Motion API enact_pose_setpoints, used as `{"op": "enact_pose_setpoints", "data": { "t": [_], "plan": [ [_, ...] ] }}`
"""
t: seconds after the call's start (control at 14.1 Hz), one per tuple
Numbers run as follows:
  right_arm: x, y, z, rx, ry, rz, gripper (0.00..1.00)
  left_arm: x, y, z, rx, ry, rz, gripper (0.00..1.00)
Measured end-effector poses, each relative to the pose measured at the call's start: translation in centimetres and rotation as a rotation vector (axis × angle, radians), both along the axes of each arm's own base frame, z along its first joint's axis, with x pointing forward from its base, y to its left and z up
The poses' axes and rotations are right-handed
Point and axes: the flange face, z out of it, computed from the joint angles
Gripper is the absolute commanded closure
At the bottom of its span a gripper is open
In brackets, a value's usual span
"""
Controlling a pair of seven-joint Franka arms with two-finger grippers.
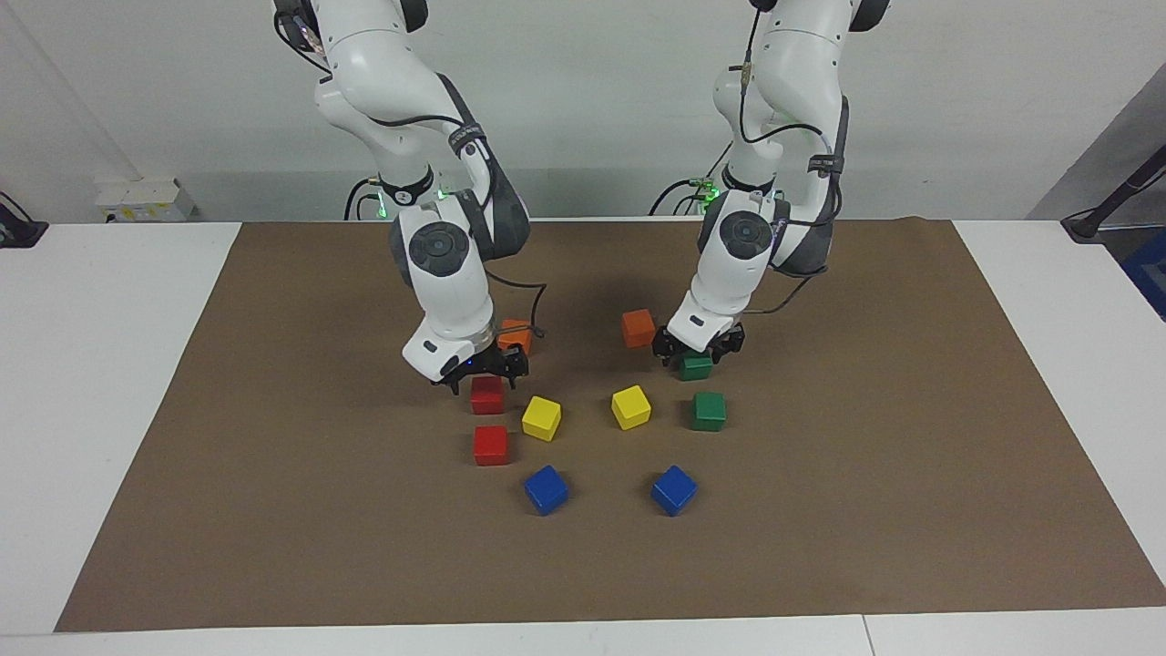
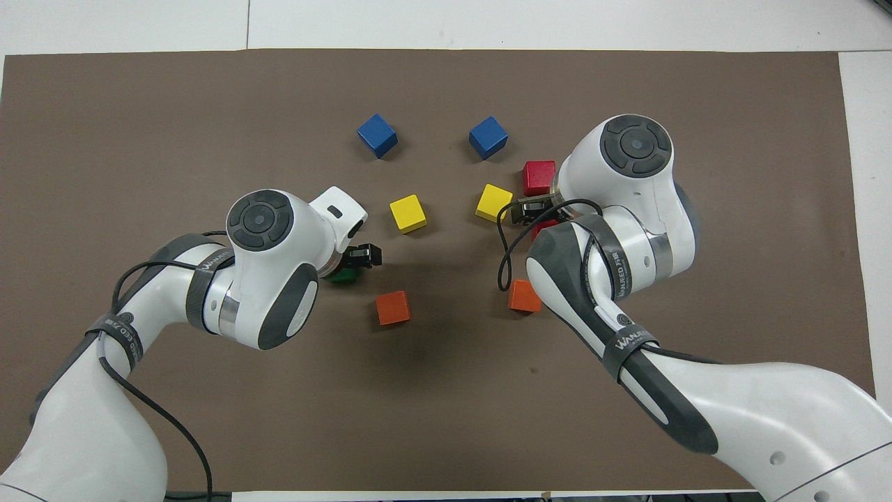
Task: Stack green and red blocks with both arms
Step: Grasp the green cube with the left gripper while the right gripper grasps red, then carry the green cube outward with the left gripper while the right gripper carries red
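Two red blocks lie toward the right arm's end of the mat. My right gripper (image 1: 485, 374) hangs open just over the red block (image 1: 487, 397) that is nearer to the robots; the other red block (image 1: 491, 445) lies free. In the overhead view the arm hides most of that nearer red block (image 2: 548, 227). My left gripper (image 1: 697, 350) is open and low, its fingers on either side of the top of the nearer green block (image 1: 694, 370). The second green block (image 1: 709, 412) sits free, farther from the robots.
All cubes sit on a brown mat (image 1: 273, 510). Two orange cubes (image 1: 639, 327) (image 1: 517, 333) lie nearest the robots, two yellow cubes (image 1: 631, 406) (image 1: 542, 418) between the red and green pairs, and two blue cubes (image 1: 674, 490) (image 1: 546, 489) farthest out.
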Motion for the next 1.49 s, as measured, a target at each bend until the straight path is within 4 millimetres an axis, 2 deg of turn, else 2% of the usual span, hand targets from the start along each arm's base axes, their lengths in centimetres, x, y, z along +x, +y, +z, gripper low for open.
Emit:
{"op": "enact_pose_setpoints", "data": {
  "t": [0.21, 0.35, 0.43, 0.64, 1.06, 1.14, 1.28, 1.42, 1.49],
  "plan": [
    [-0.1, 0.0, -0.3, -0.002, 0.006, -0.045, 0.00, -0.4, 0.2, -0.6, 0.007, 0.013, 0.000, 0.03],
    [-0.1, 0.0, -0.5, 0.001, 0.010, -0.070, 0.00, -0.6, 0.3, -1.0, 0.010, 0.019, -0.001, 0.15],
    [-0.2, 0.0, -0.7, 0.008, 0.014, -0.080, 0.00, -0.7, 0.3, -1.0, 0.011, 0.021, -0.001, 0.28],
    [-0.2, 0.0, -1.3, 0.013, 0.021, -0.087, 0.00, -0.8, 0.4, -1.2, 0.011, 0.022, -0.001, 1.00],
    [-0.3, -0.7, -3.5, 0.022, -0.002, -0.098, 0.00, -0.8, 0.4, -1.1, 0.011, 0.021, -0.001, 1.00],
    [-0.4, -0.8, -3.7, 0.022, -0.003, -0.100, 0.04, -0.7, 0.3, -1.1, 0.010, 0.020, -0.001, 1.00],
    [-0.5, -0.8, -3.8, 0.021, 0.000, -0.100, 0.42, -0.4, 0.5, -0.7, 0.007, 0.010, 0.005, 1.00],
    [-0.5, -0.8, -3.9, 0.020, 0.001, -0.100, 0.91, 0.6, 1.7, 1.5, 0.004, -0.009, 0.030, 1.00],
    [-0.5, -0.9, -3.9, 0.020, 0.002, -0.101, 1.00, 1.3, 3.0, 3.3, 0.006, -0.013, 0.047, 1.00]
  ]
}}
